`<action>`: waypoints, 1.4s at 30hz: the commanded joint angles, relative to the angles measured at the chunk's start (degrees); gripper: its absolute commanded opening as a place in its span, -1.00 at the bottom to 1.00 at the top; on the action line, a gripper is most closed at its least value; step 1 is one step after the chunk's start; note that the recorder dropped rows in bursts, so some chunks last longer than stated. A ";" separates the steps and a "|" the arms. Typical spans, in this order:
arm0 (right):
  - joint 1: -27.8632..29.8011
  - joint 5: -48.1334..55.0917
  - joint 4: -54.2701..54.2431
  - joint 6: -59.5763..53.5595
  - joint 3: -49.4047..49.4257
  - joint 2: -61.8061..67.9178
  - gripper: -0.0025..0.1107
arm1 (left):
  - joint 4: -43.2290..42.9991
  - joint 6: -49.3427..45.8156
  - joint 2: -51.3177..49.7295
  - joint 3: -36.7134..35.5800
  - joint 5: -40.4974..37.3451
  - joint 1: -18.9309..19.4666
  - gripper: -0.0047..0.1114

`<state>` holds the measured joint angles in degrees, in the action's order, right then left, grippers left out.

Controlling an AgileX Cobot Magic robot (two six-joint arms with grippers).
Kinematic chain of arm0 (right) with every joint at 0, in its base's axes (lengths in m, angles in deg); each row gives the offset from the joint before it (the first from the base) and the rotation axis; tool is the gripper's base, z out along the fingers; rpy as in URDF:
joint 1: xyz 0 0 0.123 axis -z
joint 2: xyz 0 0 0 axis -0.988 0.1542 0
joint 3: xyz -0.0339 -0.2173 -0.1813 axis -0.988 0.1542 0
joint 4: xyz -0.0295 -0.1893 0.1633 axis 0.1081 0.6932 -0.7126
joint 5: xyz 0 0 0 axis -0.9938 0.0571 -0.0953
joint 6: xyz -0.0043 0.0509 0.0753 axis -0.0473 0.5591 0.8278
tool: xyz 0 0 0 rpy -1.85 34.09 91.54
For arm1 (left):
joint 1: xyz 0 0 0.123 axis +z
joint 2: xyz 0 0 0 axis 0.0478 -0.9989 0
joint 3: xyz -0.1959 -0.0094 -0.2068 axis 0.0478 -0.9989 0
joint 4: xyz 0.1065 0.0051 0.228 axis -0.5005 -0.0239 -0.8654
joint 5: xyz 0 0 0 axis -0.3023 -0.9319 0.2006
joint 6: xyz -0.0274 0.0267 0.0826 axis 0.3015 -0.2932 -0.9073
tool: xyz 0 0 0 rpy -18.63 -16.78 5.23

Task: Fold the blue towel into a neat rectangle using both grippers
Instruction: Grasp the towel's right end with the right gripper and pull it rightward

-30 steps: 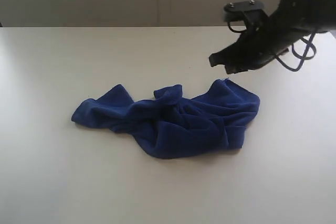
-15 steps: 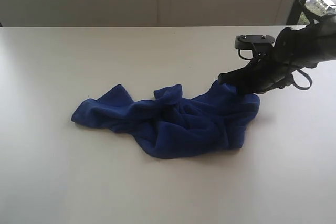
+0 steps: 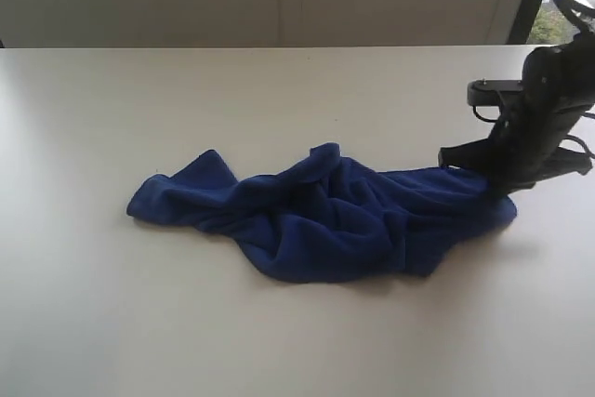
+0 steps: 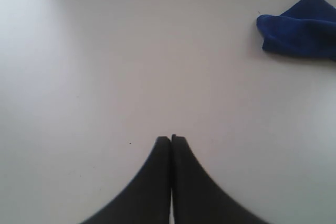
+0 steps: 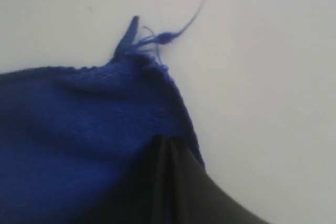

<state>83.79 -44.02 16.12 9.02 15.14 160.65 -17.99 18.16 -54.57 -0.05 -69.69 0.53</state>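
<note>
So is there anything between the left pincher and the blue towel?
No, just bare white table. The left wrist view shows it: the left gripper is shut, and the blue towel lies apart from it.

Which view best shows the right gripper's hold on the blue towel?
The right wrist view: the right gripper is shut on the blue towel near a frayed corner. The exterior view shows the whole crumpled towel, but the arm hides the pinch. The left wrist view shows only the towel's other end.
</note>
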 commanded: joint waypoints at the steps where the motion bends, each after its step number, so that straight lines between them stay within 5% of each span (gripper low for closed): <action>1: 0.50 4.75 5.84 4.30 4.54 -4.94 -0.93 | 0.40 0.00 0.28 -0.59 -1.04 0.19 -0.92; 13: -2.54 -5.04 4.71 3.73 11.32 -21.25 -0.93 | 0.40 0.00 0.28 -0.59 -1.04 0.19 -0.92; 21: -7.44 -14.53 -5.00 -1.34 9.67 -12.73 -0.96 | 0.40 0.00 0.28 -0.59 -1.04 0.19 -0.92; 36: -6.53 -10.50 -4.27 -1.34 4.89 0.52 -0.96 | 0.40 0.00 0.28 -0.59 -1.04 0.19 -0.92; 42: -2.56 -1.52 6.69 5.86 5.00 0.41 -0.96 | 0.40 0.00 0.28 -0.59 -1.04 0.19 -0.92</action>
<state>78.89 -53.81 16.25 11.38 19.38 160.04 -17.99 18.16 -54.57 -0.05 -69.69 0.53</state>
